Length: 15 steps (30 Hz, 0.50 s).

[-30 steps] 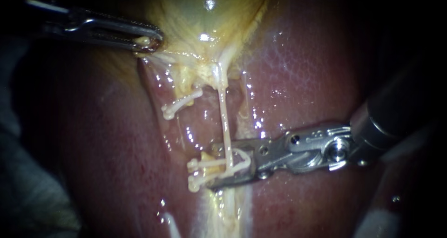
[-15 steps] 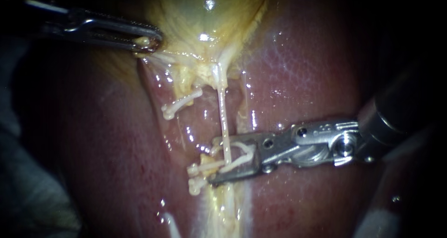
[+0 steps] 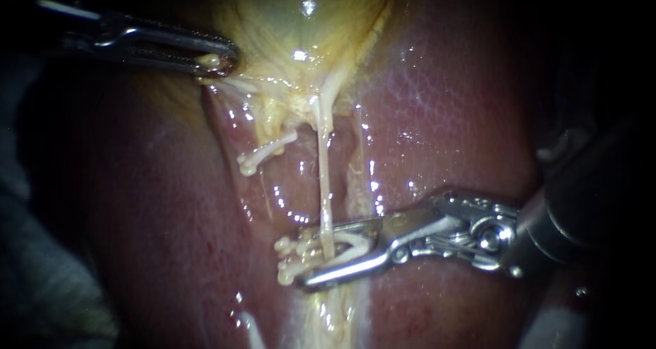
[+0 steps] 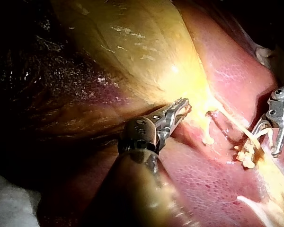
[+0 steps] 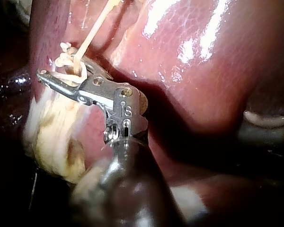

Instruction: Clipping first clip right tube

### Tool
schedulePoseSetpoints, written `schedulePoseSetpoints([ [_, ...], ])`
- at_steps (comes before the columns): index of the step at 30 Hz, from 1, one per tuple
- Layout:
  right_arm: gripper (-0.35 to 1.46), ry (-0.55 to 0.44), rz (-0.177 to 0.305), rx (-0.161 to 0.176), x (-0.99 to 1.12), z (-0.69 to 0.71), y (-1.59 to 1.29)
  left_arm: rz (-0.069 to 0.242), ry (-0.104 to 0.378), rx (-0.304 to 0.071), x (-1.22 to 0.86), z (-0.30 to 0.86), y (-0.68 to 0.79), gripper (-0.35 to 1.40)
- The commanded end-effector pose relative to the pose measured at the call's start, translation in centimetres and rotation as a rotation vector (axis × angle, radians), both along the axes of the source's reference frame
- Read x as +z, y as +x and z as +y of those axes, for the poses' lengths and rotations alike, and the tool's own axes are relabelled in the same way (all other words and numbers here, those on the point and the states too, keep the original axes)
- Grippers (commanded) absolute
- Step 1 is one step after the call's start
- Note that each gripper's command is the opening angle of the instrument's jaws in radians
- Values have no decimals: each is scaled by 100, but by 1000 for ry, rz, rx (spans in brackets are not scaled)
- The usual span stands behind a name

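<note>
Right tube (image 3: 324,185), a thin pale strand, runs taut from the narrow end of the gallbladder (image 3: 287,21) down across the liver (image 3: 444,117). Near its lower end it passes between the two legs of a white clip (image 3: 352,242) carried by my right instrument (image 3: 307,257). The jaws stand in a narrow V, each pressed on one leg of that clip. Just beside the jaw tips sits a cluster of other clips (image 3: 287,253). A lone clip (image 3: 263,154) sits on a short stub higher up. My left instrument (image 3: 222,61) pinches the gallbladder's edge, jaws closed on it.
</note>
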<state>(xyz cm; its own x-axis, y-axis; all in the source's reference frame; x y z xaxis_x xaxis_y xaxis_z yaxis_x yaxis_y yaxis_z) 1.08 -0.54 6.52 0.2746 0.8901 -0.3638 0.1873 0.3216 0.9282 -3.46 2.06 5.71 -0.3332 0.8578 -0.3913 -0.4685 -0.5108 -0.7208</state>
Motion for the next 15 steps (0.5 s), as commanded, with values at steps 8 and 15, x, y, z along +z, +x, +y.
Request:
schedulePoseSetpoints([
  [8,47,115,61,65,-6,-5,2,0,0,-1,0,0,-1,-35],
  [15,46,126,84,82,-9,-5,1,0,0,-1,0,0,-1,-35],
])
